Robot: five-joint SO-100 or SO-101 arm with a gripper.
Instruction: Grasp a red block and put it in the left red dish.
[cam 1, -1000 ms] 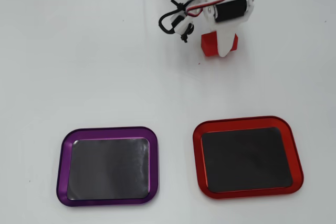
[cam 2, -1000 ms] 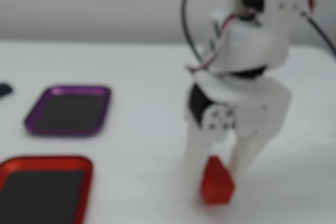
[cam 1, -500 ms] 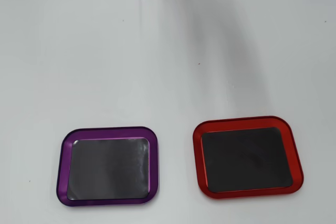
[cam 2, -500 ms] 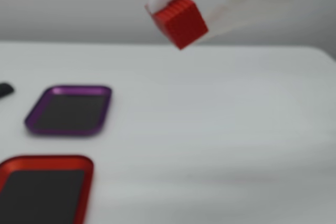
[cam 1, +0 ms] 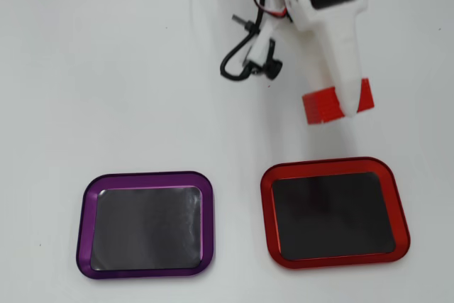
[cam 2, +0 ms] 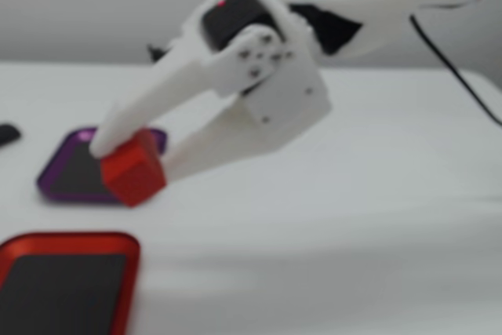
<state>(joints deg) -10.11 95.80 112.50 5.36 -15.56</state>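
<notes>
My white gripper (cam 1: 340, 108) is shut on the red block (cam 1: 323, 106), with one finger (cam 1: 344, 69) lying across its top in the overhead view. In the fixed view the block (cam 2: 132, 170) sits between both fingertips of the gripper (cam 2: 135, 158) and looks lifted off the table. The red-rimmed dish (cam 1: 267, 211) with a black base lies just below the block in the overhead view, at the right. In the fixed view it sits at the bottom left (cam 2: 70, 238). It holds nothing.
A purple-rimmed dish (cam 1: 85, 225) of like shape lies to the left of the red one in the overhead view and behind the block in the fixed view (cam 2: 67, 194). Black and red cables (cam 1: 237, 62) hang beside the arm. The table is white.
</notes>
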